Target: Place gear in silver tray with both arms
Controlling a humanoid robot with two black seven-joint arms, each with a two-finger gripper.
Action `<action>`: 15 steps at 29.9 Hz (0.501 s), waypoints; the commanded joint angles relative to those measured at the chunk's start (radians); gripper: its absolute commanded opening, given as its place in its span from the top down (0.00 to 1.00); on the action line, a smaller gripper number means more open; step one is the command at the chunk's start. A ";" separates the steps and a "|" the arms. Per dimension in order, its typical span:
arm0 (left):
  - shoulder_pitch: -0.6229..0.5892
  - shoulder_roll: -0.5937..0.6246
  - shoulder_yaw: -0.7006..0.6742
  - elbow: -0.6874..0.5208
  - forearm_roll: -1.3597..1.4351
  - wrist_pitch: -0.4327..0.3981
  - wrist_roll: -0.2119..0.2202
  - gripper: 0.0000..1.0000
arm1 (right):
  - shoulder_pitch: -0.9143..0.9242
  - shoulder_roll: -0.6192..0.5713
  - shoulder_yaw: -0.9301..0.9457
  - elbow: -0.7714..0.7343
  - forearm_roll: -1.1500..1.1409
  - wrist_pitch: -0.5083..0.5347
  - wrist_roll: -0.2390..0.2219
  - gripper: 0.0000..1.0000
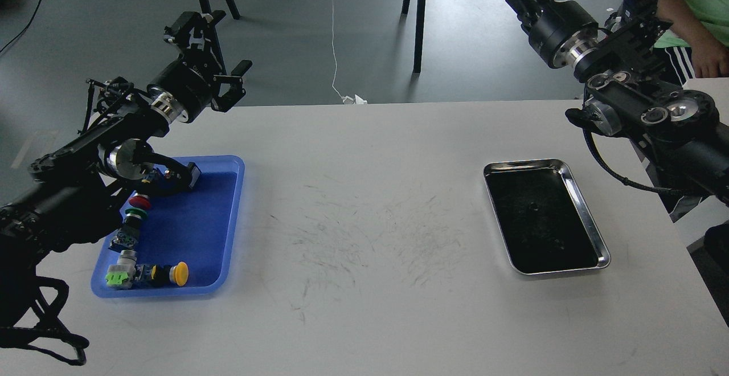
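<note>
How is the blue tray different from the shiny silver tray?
The blue tray is blue plastic, while the silver tray is shiny metal with a black inside. The blue tray holds several colourful buttons and switches, such as a yellow button; the silver tray looks nearly bare, with only a couple of tiny dark specks. The blue tray sits on my left side, the silver one on my right. Both are rectangular with rounded corners and lie flat on the white table.

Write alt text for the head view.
Two black robot arms hang raised above a white table: the left gripper is open beyond a blue tray of push-button parts, while the right arm's tip leaves the frame above a silver tray.
</note>
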 commanded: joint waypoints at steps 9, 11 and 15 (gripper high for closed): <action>0.004 0.013 -0.017 0.007 0.000 0.026 0.004 0.01 | -0.064 0.055 0.139 0.002 0.313 0.015 -0.085 0.03; 0.007 0.020 -0.019 0.004 0.000 0.022 0.018 0.01 | -0.076 0.054 0.142 0.011 0.320 0.021 -0.110 0.03; 0.005 0.043 -0.010 0.006 0.000 0.026 0.073 0.01 | -0.107 0.054 0.147 0.013 0.319 0.087 -0.159 0.03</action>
